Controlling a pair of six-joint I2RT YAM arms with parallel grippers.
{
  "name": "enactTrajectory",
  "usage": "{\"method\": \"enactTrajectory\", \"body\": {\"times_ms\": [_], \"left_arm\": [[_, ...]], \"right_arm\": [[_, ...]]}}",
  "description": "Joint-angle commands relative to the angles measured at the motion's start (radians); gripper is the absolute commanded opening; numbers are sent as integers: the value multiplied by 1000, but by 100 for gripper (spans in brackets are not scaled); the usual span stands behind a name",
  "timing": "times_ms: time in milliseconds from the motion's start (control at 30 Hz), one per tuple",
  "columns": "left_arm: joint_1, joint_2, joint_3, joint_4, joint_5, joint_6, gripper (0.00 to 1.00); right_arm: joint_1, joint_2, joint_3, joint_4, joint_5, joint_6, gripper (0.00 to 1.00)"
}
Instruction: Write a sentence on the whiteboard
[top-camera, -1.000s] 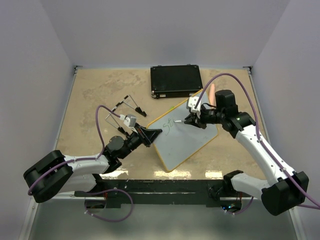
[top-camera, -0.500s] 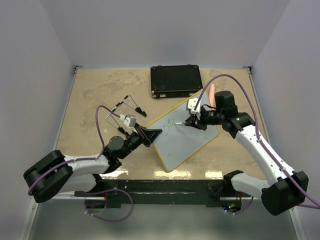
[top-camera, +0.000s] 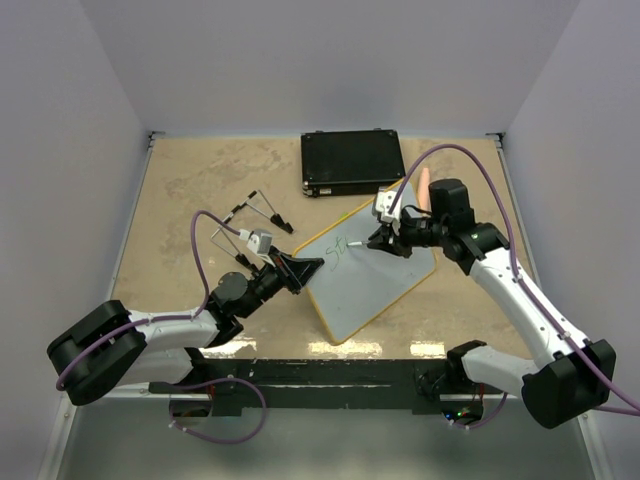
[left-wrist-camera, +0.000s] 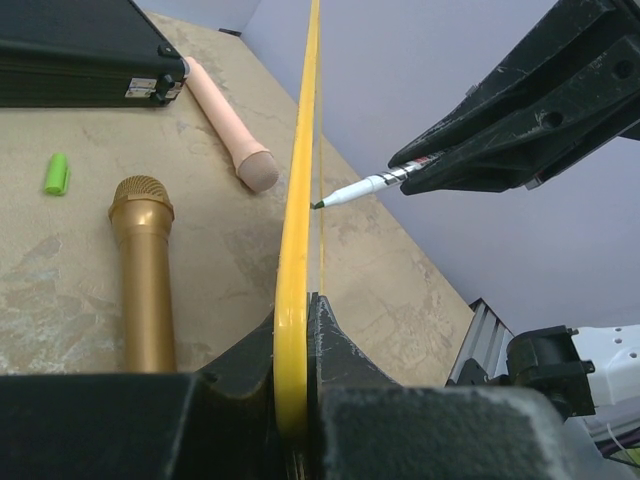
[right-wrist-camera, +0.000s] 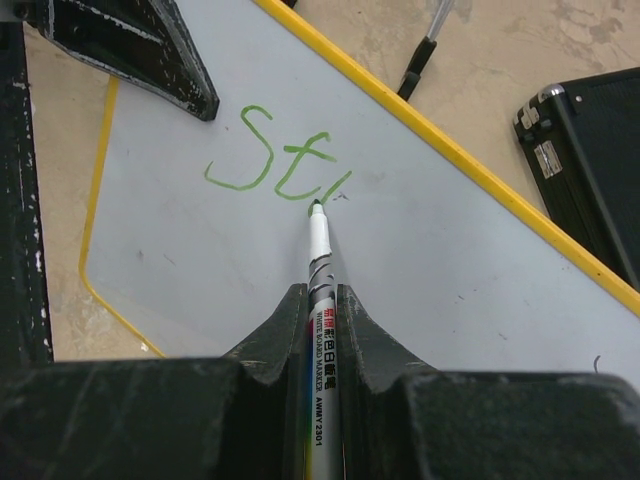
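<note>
Clamps the whiteboard (top-camera: 375, 285) by its left edge with the left tool (top-camera: 312, 267), shut hard on the yellow rim with one finger on each face. Shows that rim edge-on in the left wrist view, rising straight up from between the two black fingers (left-wrist-camera: 350, 370). Finds the board near the middle of the worktop (top-camera: 200, 180), turned corner-on to the arms, far corner close to the black case (top-camera: 352, 162). Holds it not flat on the surface but lifted at the clamped side.

Pinches a marker (right-wrist-camera: 320, 255) in the right tool (right-wrist-camera: 320, 300), closed on the barrel, with the white front end and green tip reaching out past the fingertips. Holds the tip at the white face, at the foot of the last green stroke, touching it or all but. Reads "Sti" for the sentence (right-wrist-camera: 275, 160), a single line of thin green lettering in the board's left part, just beside the left tool's upper finger.

Lists, on the worktop beyond the board in the left wrist view, a gold microphone (left-wrist-camera: 142, 270), a pink microphone (left-wrist-camera: 225, 110) and a small green cap (left-wrist-camera: 57, 173), each apart from the others, with the case behind them. Notes a few thin black-handled pieces (top-camera: 262, 212) left of the board in the top view, too small to name.
</note>
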Motion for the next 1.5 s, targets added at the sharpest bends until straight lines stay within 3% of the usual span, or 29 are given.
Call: {"method": "enactTrajectory", "body": {"times_ms": [0,467,833,1467], "left_arm": [[-3,14,-15,-33,52,86,0],[-1,16,-11,-37,51,88,0],[2,10,-17,-39,49,88,0],[2,4,-23,-39,52,97,0]], "right_arm": [[-7,13,50,95,18,30,0],[-40,-4,47,127,24,68,0],[-57,-61,103,-89,-152,-122,0],[-135,-88,27,-62,-152,-105,0]]}}
